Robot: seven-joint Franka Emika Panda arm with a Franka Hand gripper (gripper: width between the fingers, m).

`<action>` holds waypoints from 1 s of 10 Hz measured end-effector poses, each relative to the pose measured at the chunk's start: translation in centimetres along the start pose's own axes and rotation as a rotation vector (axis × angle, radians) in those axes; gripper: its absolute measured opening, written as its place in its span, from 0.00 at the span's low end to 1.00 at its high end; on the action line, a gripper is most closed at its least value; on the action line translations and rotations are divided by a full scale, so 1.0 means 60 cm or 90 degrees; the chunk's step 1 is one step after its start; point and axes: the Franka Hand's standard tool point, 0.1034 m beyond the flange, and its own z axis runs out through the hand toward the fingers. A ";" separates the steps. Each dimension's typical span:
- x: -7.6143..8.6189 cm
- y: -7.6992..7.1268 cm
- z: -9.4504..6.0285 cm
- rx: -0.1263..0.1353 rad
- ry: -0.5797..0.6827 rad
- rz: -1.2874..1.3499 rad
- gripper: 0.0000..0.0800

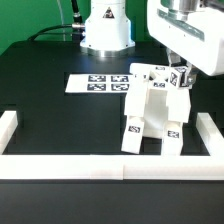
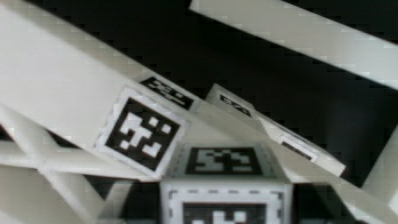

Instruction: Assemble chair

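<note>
The white chair [image 1: 150, 115] stands part-built near the front rail, towards the exterior view's right, on its blocky legs, with tagged pieces along its top. My gripper [image 1: 181, 76] is at the chair's top corner on that side, closed around a small tagged chair block [image 1: 183, 72]. In the wrist view that block [image 2: 222, 195] fills the near middle. A tagged slab [image 2: 139, 130] and another tagged piece [image 2: 240, 105] lie just beyond it. My fingertips are hidden in the wrist view.
The marker board [image 1: 100, 83] lies flat on the black table behind the chair. The long white border rail [image 1: 60, 165] runs along the front and up both sides, and shows in the wrist view [image 2: 302, 30]. The arm's white base [image 1: 105, 30] stands at the back.
</note>
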 end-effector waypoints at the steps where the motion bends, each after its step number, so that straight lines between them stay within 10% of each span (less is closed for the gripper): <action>1: -0.001 0.000 0.000 0.000 0.000 0.018 0.36; 3: -0.001 0.000 0.000 0.000 -0.001 0.046 0.36; 5: 0.001 0.003 0.003 -0.006 0.000 -0.024 0.72; 10: 0.013 -0.001 0.002 0.003 0.004 -0.238 0.81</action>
